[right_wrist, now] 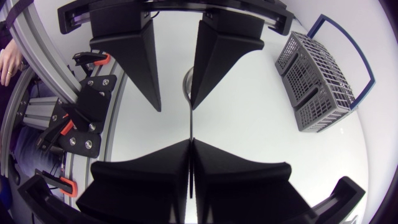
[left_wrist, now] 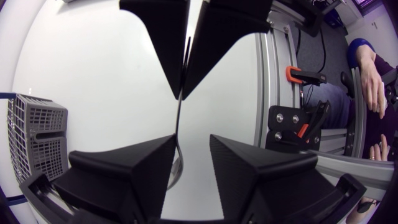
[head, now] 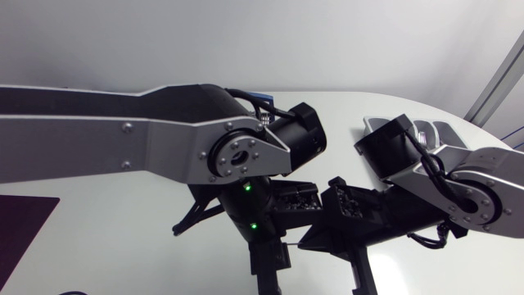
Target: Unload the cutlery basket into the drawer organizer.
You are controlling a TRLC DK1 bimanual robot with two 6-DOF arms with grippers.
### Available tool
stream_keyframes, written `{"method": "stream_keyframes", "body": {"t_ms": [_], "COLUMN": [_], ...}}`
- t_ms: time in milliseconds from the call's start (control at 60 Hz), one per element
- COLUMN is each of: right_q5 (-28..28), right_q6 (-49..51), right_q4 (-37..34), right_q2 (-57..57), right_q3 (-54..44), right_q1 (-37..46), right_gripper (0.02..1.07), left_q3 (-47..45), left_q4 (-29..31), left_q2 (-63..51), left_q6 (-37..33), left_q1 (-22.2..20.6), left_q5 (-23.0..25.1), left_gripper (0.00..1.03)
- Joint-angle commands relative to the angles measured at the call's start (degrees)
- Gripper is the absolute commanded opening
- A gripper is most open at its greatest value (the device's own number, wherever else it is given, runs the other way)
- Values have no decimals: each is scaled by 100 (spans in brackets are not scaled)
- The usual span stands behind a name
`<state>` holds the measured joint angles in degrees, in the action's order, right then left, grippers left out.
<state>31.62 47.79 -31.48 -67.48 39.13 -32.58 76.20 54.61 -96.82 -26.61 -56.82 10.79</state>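
Observation:
A metal spoon (left_wrist: 179, 124) hangs in the air between my two grippers, which face each other tip to tip above the table. My right gripper (right_wrist: 191, 142) is shut on the thin handle (right_wrist: 189, 115). My left gripper (left_wrist: 193, 140) is open, and its fingers stand apart on either side of the spoon's bowl (right_wrist: 186, 81). In the head view both grippers meet low in the middle, left (head: 299, 201) and right (head: 340, 205). The grey cutlery basket (right_wrist: 320, 81) with a blue handle stands on the table off to one side, also seen beside my left gripper (left_wrist: 37, 134).
The silver drawer organizer (head: 434, 129) lies at the back right, partly behind my right arm. The white table (head: 123, 221) ends in a metal frame rail (left_wrist: 270, 81) close to the grippers. A dark mat (head: 20, 225) lies at the front left.

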Motion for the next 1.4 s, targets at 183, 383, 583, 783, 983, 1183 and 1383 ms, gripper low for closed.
{"method": "stream_keyframes", "body": {"t_ms": [183,383,583,783,983,1183,1383], "right_q5": [2,64,257,451,653,873,969], "right_q6": [-103,-51,231,793,1848,3448,4766], "right_q4": [-60,-147,-411,-930,-1685,-2705,-3347], "right_q2": [95,165,280,376,288,-195,-872], "right_q3": [-152,-169,-161,-99,24,340,718], "right_q1": [-3,85,489,1008,1922,3311,4541], "right_gripper": [8,8,8,8,8,8,8], "left_q3": [88,-53,-202,-484,-721,-897,-1064], "left_q4": [182,-170,-328,-328,-328,-328,-328], "left_q2": [-57,128,435,690,901,1130,1297], "left_q6": [121,218,200,165,147,86,86], "left_q1": [48,232,408,452,470,566,610], "left_q5": [99,108,108,108,108,108,108], "left_gripper": [98,98,98,98,98,98,98]}}
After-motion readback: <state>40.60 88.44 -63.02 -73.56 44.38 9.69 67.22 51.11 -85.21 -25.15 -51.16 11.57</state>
